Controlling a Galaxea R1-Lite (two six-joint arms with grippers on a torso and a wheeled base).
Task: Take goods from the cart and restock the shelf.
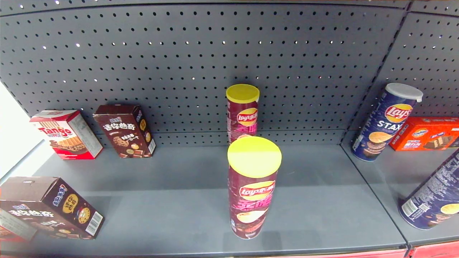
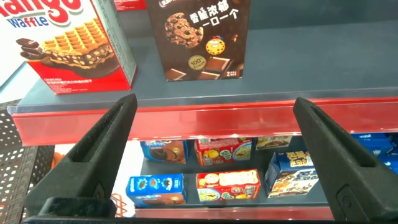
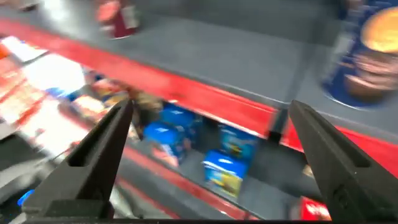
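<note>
Head view: the shelf (image 1: 172,186) is thinly stocked. Two maroon cans with yellow lids stand upright in the middle. The near can (image 1: 252,193) is close to the front edge, and the far can (image 1: 242,111) is directly behind it at the back panel. On the left, a wafer box (image 1: 66,134) and a cookie box (image 1: 125,130) stand at the back, and a second cookie box (image 1: 53,208) sits near the front corner. In the right bay are a blue can (image 1: 385,123), an orange box (image 1: 425,133) and, nearer, another blue can (image 1: 432,200). Wide bare stretches lie between these groups.

Left wrist view: the left gripper (image 2: 214,102) faces the shelf's red edge strip (image 2: 211,121). Its fingers are spread and hold nothing. The wafer box (image 2: 74,43) and a cookie box (image 2: 199,37) stand just above the strip, and small boxes (image 2: 227,185) fill a lower shelf.

Right wrist view: the right gripper (image 3: 211,107) also has its fingers spread and empty. It sits below and in front of the red edge, with a blue can (image 3: 367,56) and a maroon can (image 3: 118,18) blurred beyond it.

Judged from this, restocking is partly done. Some goods are placed, much of the shelf is unfilled, and with both grippers empty the next item has yet to be picked from the cart.
</note>
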